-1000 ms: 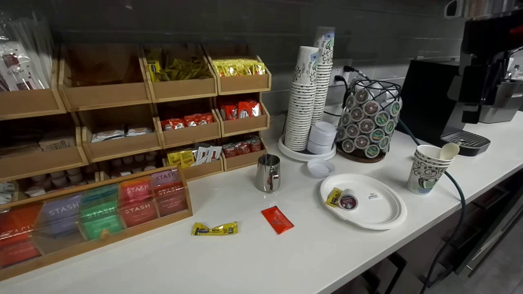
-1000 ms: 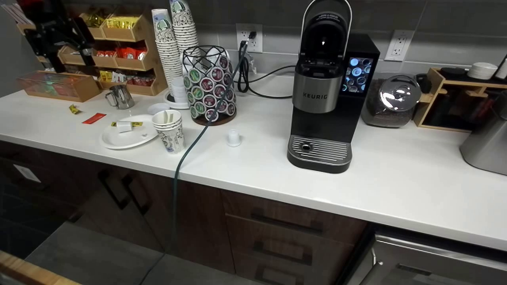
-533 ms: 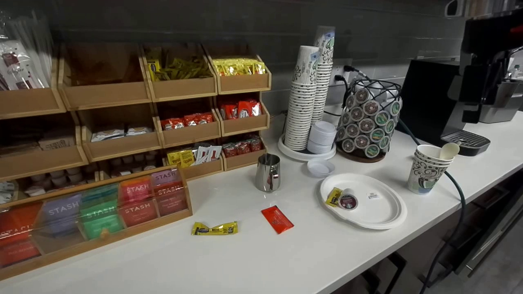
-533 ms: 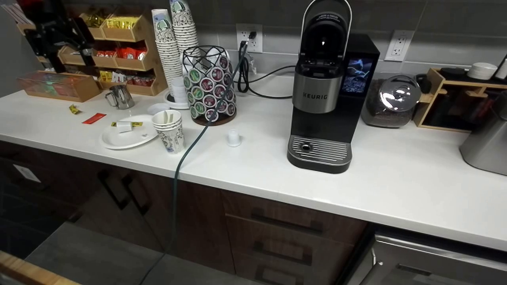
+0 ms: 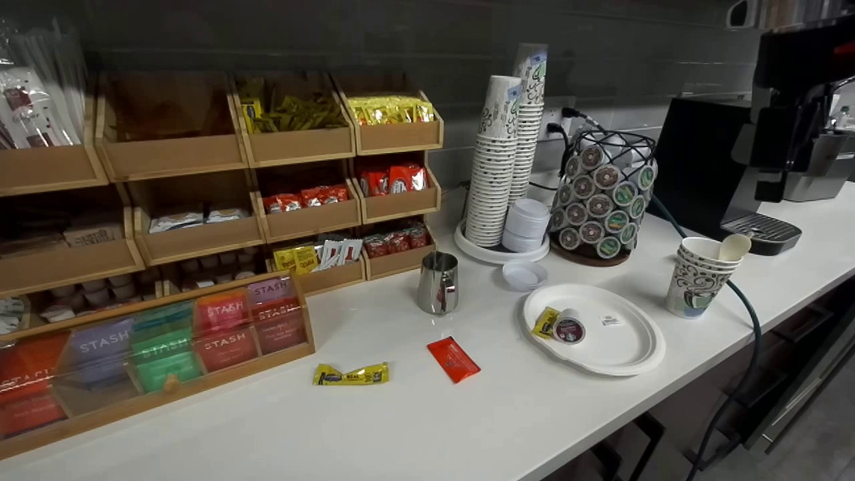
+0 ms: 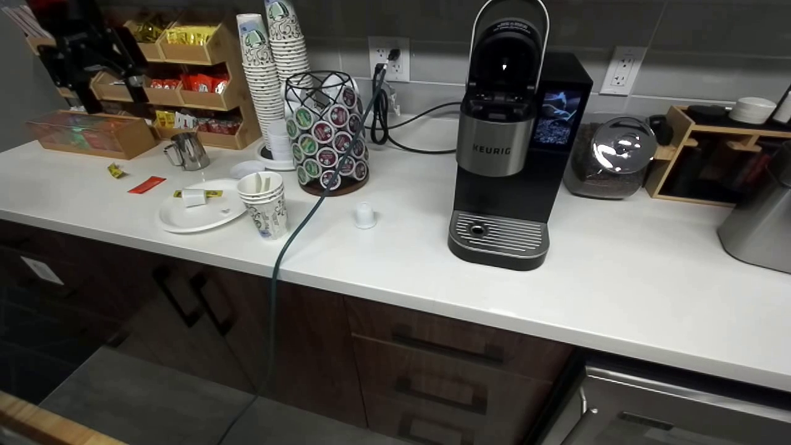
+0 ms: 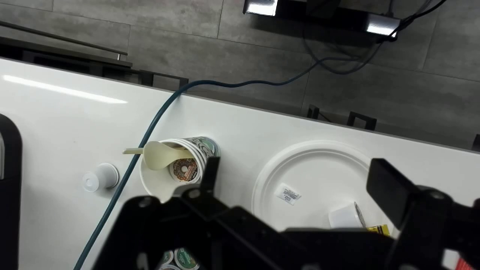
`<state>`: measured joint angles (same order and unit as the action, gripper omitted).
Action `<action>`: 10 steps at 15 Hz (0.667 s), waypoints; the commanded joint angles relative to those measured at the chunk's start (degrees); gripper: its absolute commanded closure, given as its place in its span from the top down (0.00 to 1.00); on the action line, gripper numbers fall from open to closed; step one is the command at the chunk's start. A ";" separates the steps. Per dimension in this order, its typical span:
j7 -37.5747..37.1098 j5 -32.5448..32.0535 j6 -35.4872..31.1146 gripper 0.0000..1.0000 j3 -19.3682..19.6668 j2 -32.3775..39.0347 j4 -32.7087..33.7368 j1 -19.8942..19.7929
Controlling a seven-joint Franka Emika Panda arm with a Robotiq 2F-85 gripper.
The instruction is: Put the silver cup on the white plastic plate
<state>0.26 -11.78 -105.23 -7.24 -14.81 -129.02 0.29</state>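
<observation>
The silver cup (image 5: pixel 438 286) is a small shiny metal pitcher with a handle, upright on the white counter in front of the wooden bins. It also shows in an exterior view (image 6: pixel 190 152). It is out of view in the wrist view. The white plastic plate (image 5: pixel 621 344) lies on the counter to the right of the cup; it also shows in an exterior view (image 6: pixel 185 219) and the wrist view (image 7: pixel 318 176). It bears a coffee pod, a yellow packet and a small white packet. My gripper (image 7: pixel 295 170) is open and empty, raised above the counter; it also shows in an exterior view (image 6: pixel 116 93).
A paper cup stack (image 5: pixel 701 280) holding a spoon stands right beside the plate. Tall paper cups (image 5: pixel 494 180), a pod rack (image 5: pixel 601 200) and a coffee machine (image 6: pixel 494 148) stand behind. A red packet (image 5: pixel 453 359) and yellow packet (image 5: pixel 351 375) lie near the cup. A cable (image 6: pixel 296 232) crosses the counter.
The gripper and the objects have not visibly moved. Only the picture on the coffee machine's screen has changed.
</observation>
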 commanded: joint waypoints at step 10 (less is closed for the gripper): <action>-14.79 2.34 -0.75 1.00 -3.26 7.63 4.80 3.61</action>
<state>-3.80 -11.24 -105.23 -7.97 -13.39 -128.24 1.47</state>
